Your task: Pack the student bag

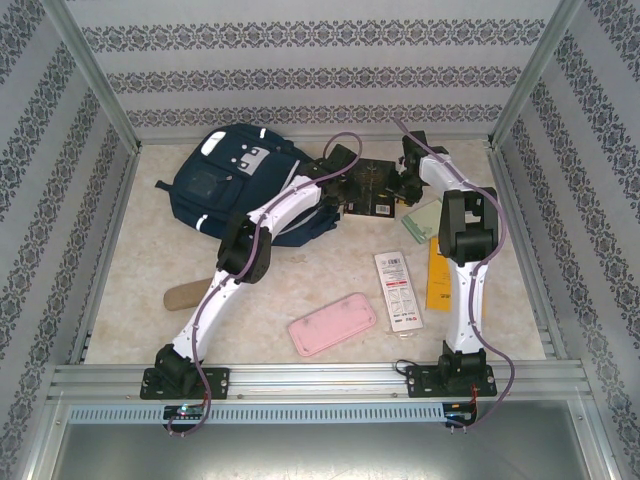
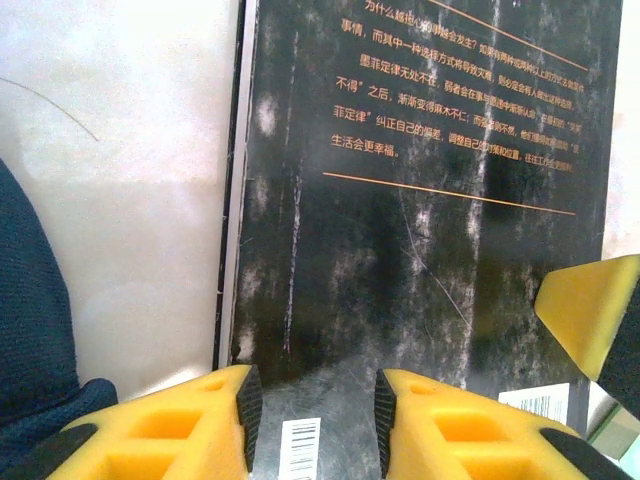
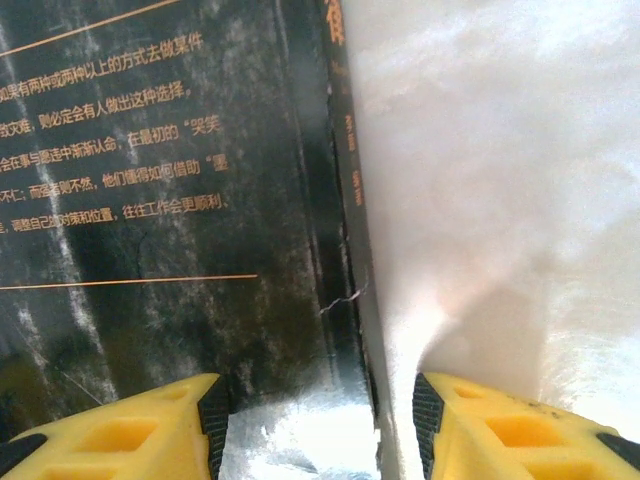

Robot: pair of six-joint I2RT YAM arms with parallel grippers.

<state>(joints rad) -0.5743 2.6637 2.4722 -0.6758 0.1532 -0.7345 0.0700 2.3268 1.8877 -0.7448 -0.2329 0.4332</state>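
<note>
The bag point(image 1: 235, 180) is lying far left on the table point(image 1: 300, 275) near the book point(image 2: 420, 250), and the left tool point(image 2: 317, 405) and right tool point(image 3: 322, 415) are hovering with jaws apart at its edges, so a shallow pinch may be dropping it.

Blk book point(image 2: 420, 250) back cover: orange Chinese txt, incl. "墨菲定律".

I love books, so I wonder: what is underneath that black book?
The black book seems to lie flat on the pale table; bare tabletop shows along its edges. Whatever might sit directly beneath its cover is hidden.
</note>
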